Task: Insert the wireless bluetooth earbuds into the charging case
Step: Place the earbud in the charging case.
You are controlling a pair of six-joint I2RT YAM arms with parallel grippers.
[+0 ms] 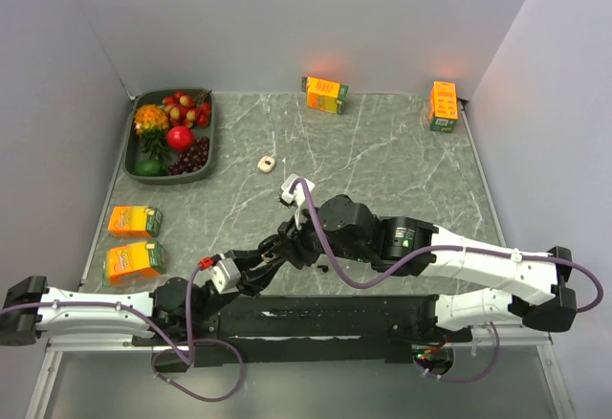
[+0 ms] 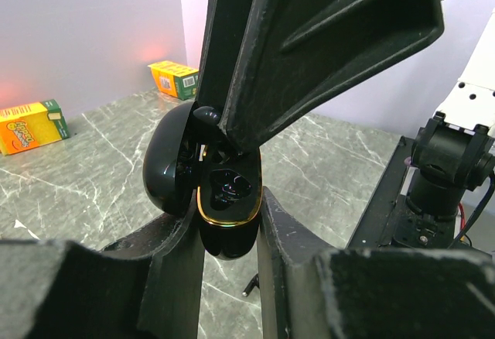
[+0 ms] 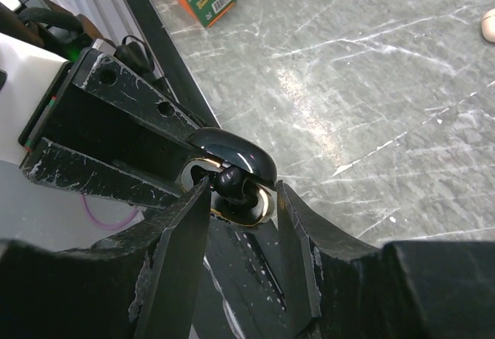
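Open charging case (image 2: 210,193) clamped by left gripper (image 2: 227,217); black earbud (image 3: 232,183) flanked by right gripper (image 3: 242,190), grip unclear. Bud poss. dropped if released unseated.

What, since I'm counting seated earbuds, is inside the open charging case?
One black earbud sits in the mouth of the charging case. A finger of the right gripper hides the rest of the inside, so a second earbud cannot be confirmed.

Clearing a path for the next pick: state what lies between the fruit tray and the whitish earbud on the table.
Nothing. In the top view, the table between the fruit tray and the whitish earbud is bare marble.
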